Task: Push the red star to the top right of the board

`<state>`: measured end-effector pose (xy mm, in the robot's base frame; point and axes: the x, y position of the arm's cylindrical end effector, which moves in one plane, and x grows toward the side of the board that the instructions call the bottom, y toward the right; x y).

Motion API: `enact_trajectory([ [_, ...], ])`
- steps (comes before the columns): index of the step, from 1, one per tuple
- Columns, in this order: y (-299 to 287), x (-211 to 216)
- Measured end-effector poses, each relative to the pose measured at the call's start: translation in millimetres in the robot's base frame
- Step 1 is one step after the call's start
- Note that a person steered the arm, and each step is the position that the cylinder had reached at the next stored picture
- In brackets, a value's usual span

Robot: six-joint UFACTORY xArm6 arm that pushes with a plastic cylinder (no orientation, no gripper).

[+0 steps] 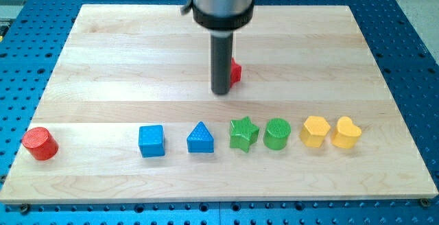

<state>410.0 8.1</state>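
The red star [236, 71] lies near the middle of the wooden board [123, 60], mostly hidden behind my dark rod; only its right edge shows. My tip [221, 91] rests on the board just left of and slightly below the star, touching or nearly touching it. The board's top right corner [343, 12] lies well up and right of the star.
A row of blocks runs along the view's bottom: a red cylinder [40, 143] at far left, a blue cube [151, 140], a blue triangle [200, 138], a green star [243, 134], a green cylinder [277, 134], a yellow hexagon-like block [315, 131], a yellow heart [346, 132].
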Motion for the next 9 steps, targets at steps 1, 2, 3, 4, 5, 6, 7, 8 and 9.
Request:
enact_trajectory([
  [1,50.0,-62.5],
  [2,39.9,-61.8],
  [3,27.0,-77.4],
  [4,56.4,-120.0],
  [5,137.0,-129.2],
  [6,99.3,-110.8],
  [7,79.0,-148.6],
  [8,142.8,-171.2],
  [9,183.9,-165.1],
])
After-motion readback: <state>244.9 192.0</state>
